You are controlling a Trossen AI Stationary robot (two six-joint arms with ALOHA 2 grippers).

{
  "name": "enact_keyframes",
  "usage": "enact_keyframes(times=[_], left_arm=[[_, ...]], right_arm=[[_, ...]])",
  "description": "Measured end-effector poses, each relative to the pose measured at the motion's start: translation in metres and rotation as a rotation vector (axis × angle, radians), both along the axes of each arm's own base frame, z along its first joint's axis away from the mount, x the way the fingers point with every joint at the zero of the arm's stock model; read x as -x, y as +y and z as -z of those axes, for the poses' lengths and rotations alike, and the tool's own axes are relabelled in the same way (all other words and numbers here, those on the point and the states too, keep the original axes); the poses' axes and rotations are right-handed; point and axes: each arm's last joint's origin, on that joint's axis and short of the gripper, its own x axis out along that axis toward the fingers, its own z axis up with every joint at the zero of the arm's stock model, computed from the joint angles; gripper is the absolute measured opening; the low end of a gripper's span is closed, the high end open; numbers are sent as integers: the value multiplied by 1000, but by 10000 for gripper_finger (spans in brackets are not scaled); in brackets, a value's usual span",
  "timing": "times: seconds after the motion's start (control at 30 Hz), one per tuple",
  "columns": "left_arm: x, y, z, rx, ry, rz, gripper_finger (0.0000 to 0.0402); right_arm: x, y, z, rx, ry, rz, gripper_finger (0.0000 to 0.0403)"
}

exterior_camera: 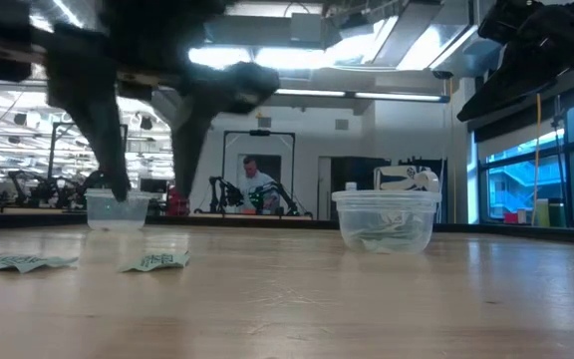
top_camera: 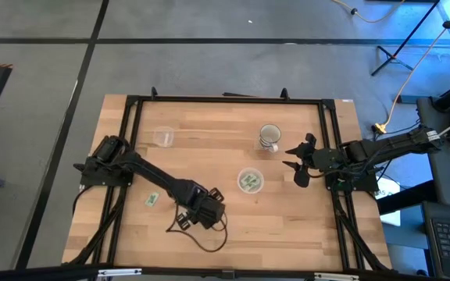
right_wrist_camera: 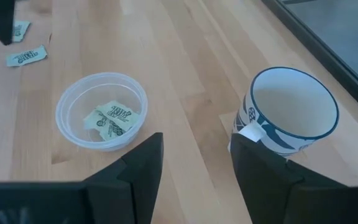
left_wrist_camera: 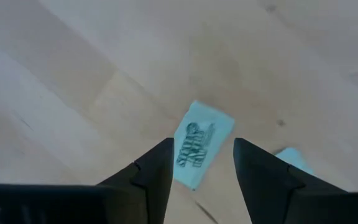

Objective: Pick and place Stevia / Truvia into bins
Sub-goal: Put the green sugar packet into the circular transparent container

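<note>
My left tool (top_camera: 184, 222) hangs low over the bench (top_camera: 233, 234) at the near-centre, fingers (left_wrist_camera: 151, 171) apart w/ a pale green sachet (left_wrist_camera: 199, 144) lying flat on the wood between the tips; not gripped, nothing held. A 2nd sachet (left_wrist_camera: 294, 160) pokes out just beside the other finger. One more loose sachet (top_camera: 152, 200) lies on the bench nr the left arm. My right tool (top_camera: 299, 164) waits at the bench's right side, fingers apart, empty, pointing twd the white mug (top_camera: 269, 137) and the clear bin (top_camera: 250, 181). That bin has a couple of sachets (right_wrist_camera: 112, 117) inside. 2nd clear bin (top_camera: 164, 136) stands at far left, well apart; contents – can't tell.
</note>
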Motion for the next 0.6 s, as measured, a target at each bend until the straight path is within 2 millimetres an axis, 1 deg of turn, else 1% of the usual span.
enact_keyframes(times=[0.07,0.17,0.33,0.6], left_arm=[[-3,5,5,14,22,2,159],[-6,9,11,2,33,73,158],[-8,10,19,-34,33,187,157],[-11,14,35,-55,82,251,157]], right_arm=[[0,0,0,0,0,1,192],[0,0,0,0,0,0,192],[0,0,0,0,0,0,192],[0,0,0,-8,-6,6,192]])
